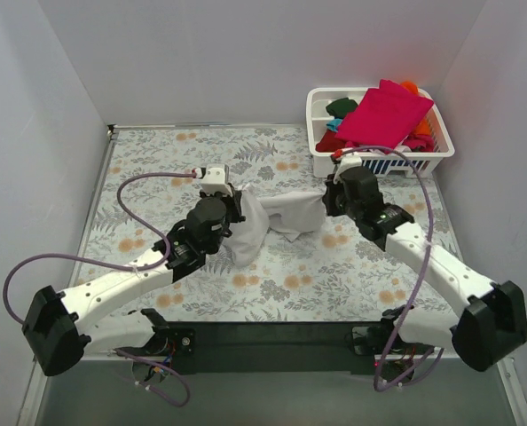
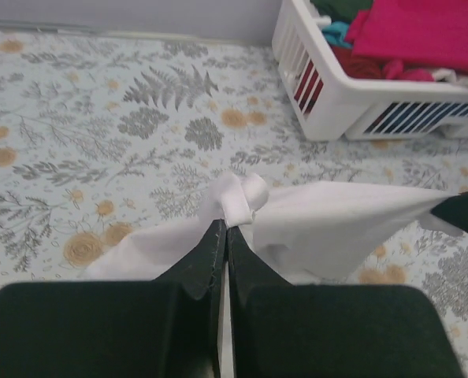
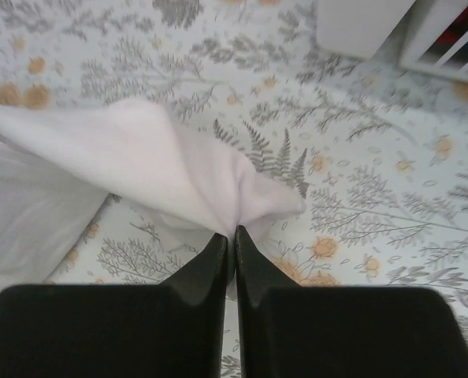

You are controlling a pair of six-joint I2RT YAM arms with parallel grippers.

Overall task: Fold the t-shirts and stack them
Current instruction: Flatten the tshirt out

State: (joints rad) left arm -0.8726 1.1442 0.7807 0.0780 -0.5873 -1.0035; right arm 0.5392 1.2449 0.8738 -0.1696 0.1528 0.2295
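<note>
A white t-shirt [image 1: 277, 217] hangs stretched between my two grippers above the middle of the floral table. My left gripper [image 1: 238, 202] is shut on its left end; in the left wrist view the cloth [image 2: 328, 228] bunches at the gripper [image 2: 225, 226]. My right gripper [image 1: 327, 197] is shut on the right end, the white fabric [image 3: 139, 157] pinched at the gripper [image 3: 234, 235]. Other t-shirts lie in the basket: a magenta one [image 1: 383, 114] on top, red [image 1: 330, 142], dark green [image 1: 341, 106] and orange [image 1: 410, 87] beneath.
The white slatted basket [image 1: 315, 115] stands at the table's back right, close behind my right gripper; it shows also in the left wrist view as a white basket [image 2: 328, 94]. White walls close the table at back and sides. The flower-patterned cloth [image 1: 157, 169] covers the table.
</note>
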